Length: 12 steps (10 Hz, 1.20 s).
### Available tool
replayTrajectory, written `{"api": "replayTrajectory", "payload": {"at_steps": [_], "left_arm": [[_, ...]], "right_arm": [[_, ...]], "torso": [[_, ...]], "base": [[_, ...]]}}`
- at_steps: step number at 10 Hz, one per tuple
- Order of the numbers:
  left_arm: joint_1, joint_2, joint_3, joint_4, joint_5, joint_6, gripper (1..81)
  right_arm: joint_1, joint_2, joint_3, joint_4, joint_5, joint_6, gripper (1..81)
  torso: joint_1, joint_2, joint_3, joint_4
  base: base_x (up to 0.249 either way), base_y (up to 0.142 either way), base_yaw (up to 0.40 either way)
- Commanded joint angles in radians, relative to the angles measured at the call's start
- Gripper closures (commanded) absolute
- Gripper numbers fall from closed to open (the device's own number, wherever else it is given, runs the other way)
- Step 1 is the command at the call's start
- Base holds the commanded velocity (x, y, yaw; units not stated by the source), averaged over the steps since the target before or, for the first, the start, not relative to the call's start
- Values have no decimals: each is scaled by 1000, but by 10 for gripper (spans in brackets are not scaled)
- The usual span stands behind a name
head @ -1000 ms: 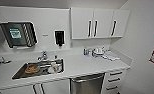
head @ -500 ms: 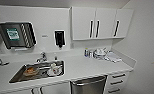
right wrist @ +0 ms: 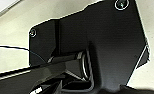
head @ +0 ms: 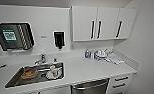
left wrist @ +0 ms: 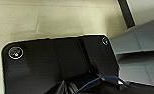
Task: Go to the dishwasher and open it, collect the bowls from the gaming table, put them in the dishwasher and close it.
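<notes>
In the head view you face a kitchenette, and the dishwasher (head: 90, 87) sits under the white counter (head: 80, 70), its steel front and bar handle just cut by the lower edge of the picture; its door looks shut, so the opening step seems not yet done. Taking the dishwasher as your landmark: the sink (head: 35, 75) lies up and to its left, with dishes in it; the white drawers (head: 120, 82) stand just beside it on the right; a clutter of small items (head: 100, 53) rests on the counter behind and above it. The risk I'd judge from here: the handle is so low in view that you may reach for it half-blind and catch the counter edge or the drawers instead.

In the left wrist view you see pale floor and the robot's own dark plate; I cannot tell whether that gripper's fingers are apart or together, nor that it holds anything.

In the right wrist view, much the same; the fingers are, I think, hidden, so again I cannot tell.
</notes>
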Motion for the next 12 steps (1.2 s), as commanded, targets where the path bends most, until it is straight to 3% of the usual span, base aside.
{"api": "replayTrajectory", "payload": {"at_steps": [1,5,12], "left_arm": [[-51,-11,9,-3,41,3,10],[-51,-1,-10,-5,43,2,10],[-47,2,-26,0,52,2,10]], "right_arm": [[47,-3,4,-3,-60,-3,10],[47,3,-6,-1,-60,-4,10],[44,11,-27,-1,-69,-9,10]], "torso": [[0,0,0,0],[0,0,0,0],[0,0,0,0]], "base": [[133,0,0],[112,0,0],[0,0,0]]}}
